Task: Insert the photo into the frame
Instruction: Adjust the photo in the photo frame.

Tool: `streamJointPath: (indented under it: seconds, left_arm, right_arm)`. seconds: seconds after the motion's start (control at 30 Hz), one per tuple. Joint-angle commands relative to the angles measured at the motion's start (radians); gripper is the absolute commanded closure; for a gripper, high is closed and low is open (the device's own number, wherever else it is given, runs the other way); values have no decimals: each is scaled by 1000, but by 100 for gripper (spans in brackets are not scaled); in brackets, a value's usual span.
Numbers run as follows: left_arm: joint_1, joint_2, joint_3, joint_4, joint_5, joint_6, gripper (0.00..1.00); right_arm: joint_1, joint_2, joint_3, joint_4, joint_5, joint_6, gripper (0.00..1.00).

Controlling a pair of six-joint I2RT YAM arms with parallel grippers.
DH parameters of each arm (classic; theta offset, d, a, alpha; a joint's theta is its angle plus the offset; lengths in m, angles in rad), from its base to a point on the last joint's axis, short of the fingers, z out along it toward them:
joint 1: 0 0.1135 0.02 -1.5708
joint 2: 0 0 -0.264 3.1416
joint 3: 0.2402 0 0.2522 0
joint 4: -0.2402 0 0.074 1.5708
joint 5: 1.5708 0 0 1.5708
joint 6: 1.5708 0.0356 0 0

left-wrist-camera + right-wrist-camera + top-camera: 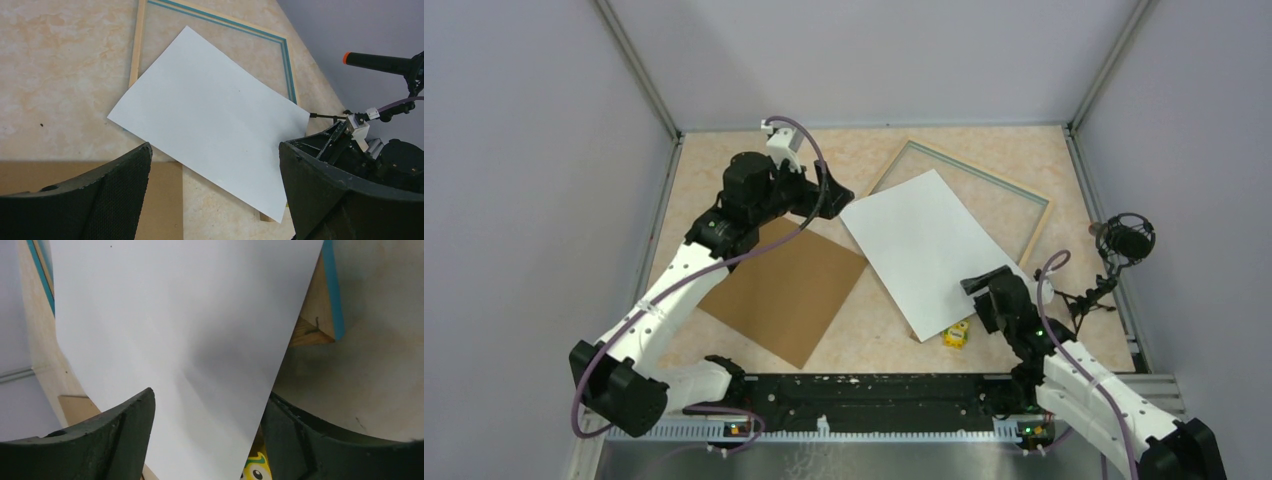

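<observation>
The photo [929,250] lies plain white side up, its picture hidden, slanting across the near-left part of the frame [981,172]. The frame is thin light wood with blue edging and lies flat at the back right. My right gripper [987,284] is at the photo's near right corner. In the right wrist view its jaws [209,395] stand apart astride the sheet's edge [175,330], one finger over the paper and the other at its edge. My left gripper [837,196] hovers open by the photo's left corner [210,115], nothing between its fingers [215,146].
A plain brown backing board [784,290] lies left of the photo, near the left arm. A small yellow object [956,335] sits just under the photo's near corner. A black microphone on a stand [1127,238] is at the table's right edge.
</observation>
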Motion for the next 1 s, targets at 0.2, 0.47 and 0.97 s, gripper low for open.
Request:
streamJointPath:
  seconds: [0.2, 0.47, 0.97]
  left_arm:
    - [-24, 20, 43, 56, 24, -8, 2]
    - [-46, 16, 28, 70, -7, 18, 2]
    - [-70, 3, -92, 88, -180, 112, 2]
  right_arm:
    - [7, 52, 43, 169, 48, -30, 58]
    - [7, 171, 112, 218, 89, -125, 94]
    - [-76, 323, 494, -65, 251, -924, 100]
